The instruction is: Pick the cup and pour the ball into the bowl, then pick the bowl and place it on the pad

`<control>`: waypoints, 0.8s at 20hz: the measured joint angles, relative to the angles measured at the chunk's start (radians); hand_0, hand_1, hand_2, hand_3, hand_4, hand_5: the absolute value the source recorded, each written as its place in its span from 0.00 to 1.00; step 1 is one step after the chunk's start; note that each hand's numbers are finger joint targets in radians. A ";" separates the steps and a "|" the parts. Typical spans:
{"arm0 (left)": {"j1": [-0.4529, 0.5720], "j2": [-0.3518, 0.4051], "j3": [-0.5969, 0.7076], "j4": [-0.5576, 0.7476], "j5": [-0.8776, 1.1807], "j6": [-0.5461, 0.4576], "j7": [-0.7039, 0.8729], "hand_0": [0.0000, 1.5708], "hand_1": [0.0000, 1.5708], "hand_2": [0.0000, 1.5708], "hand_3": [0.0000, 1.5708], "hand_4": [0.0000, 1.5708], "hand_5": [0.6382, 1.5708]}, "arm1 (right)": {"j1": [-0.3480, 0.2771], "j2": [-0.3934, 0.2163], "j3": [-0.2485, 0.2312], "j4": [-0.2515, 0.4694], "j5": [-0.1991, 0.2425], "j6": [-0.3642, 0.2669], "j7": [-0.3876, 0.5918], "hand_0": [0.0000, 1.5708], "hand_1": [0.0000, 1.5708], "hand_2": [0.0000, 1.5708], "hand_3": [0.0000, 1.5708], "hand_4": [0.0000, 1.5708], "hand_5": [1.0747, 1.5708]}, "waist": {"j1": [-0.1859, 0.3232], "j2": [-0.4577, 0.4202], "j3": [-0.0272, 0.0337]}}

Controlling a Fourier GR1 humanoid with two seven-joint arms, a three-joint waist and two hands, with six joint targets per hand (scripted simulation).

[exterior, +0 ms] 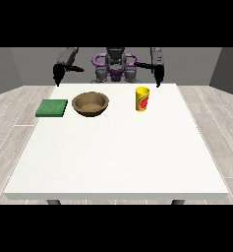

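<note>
Your yellow cup with the red label stands right of the brown wooden bowl; the green square pad lies far left on the white counter. Both hands, at the view's right and left, hang empty, finger state untellable. A clumsy approach could tip the cup, spilling the unseen ball.

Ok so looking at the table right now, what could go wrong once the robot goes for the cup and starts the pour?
1. The yellow cup is tall and narrow and stands upright; a sideways bump from the hand at the view's right could tip it and spill the ball early.
2. Table shows between the cup and the brown bowl, so tilting too soon might send the ball onto the white table.
3. The green pad lies close to the table's edge, so the bowl could end up overhanging.
</note>
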State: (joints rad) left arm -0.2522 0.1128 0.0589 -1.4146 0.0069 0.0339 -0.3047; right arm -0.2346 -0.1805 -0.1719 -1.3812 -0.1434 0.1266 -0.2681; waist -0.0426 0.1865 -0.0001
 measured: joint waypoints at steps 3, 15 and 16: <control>-0.034 -0.009 0.016 0.094 -0.014 0.015 -0.068 0.00 0.00 0.00 0.00 0.00 0.65 | -0.020 -0.015 -0.022 0.046 -0.013 0.019 -0.027 0.00 0.00 0.00 0.00 0.00 0.98 | -0.006 0.003 0.0000; -0.139 -0.051 0.066 0.421 -0.038 0.069 -0.325 0.00 0.00 0.00 0.00 0.00 0.65 | -0.059 -0.103 -0.101 0.209 -0.063 0.133 -0.142 0.00 0.00 0.00 0.00 0.00 0.98 | -0.036 0.055 0.0001; -0.150 -0.048 0.074 0.446 -0.034 0.064 -0.347 0.00 0.00 0.00 0.00 0.00 0.63 | -0.070 -0.109 -0.107 0.224 -0.065 0.136 -0.148 0.00 0.00 0.00 0.00 0.00 0.97 | -0.032 0.062 0.0001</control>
State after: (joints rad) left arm -0.4023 0.0653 0.1325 -0.9685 -0.0275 0.0982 -0.6520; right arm -0.3046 -0.2893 -0.2785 -1.1570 -0.2088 0.2630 -0.4161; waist -0.0748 0.2482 -0.0001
